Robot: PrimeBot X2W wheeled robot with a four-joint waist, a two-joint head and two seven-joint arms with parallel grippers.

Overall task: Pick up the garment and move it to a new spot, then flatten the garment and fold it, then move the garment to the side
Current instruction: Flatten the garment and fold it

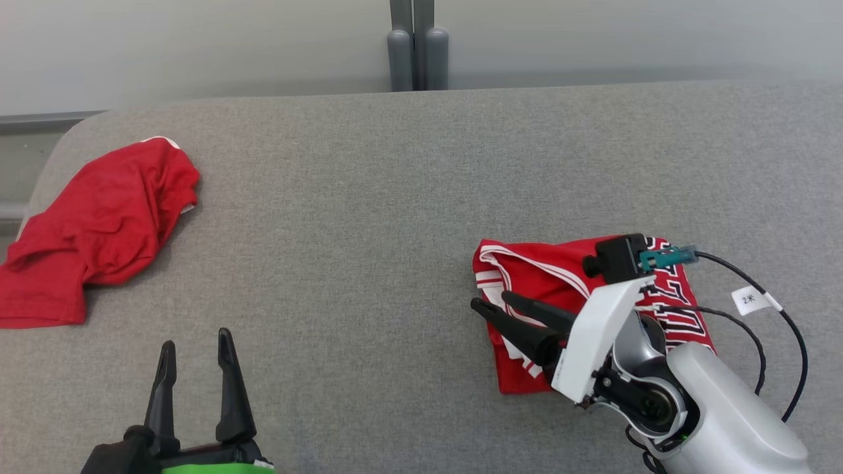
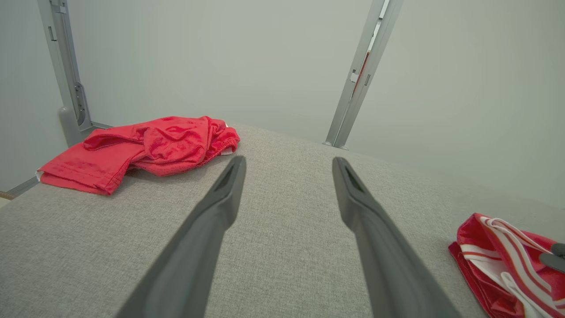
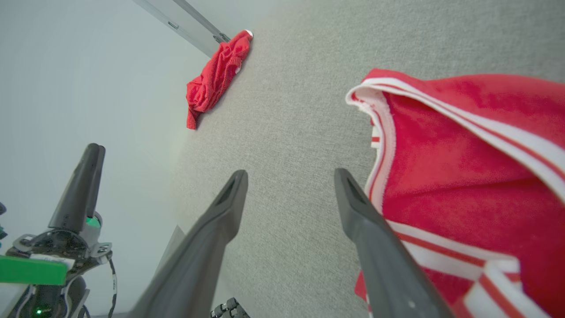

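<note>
Striped garment (image 1: pixel 527 276) partly hidden under right arm (image 1: pixel 718 401); tag (image 1: pixel 749 299) print unreadable; red cloth (image 1: pixel 99 224) clipped left.

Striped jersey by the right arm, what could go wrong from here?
1. The right arm's jaws stand open at the edge of the striped jersey; withdrawing could snag the white trim and pull it askew.
2. The loose black cable loops beside the jersey and might drag it.
3. The plain red garment lies crumpled near the table corner and may slip off.
</note>
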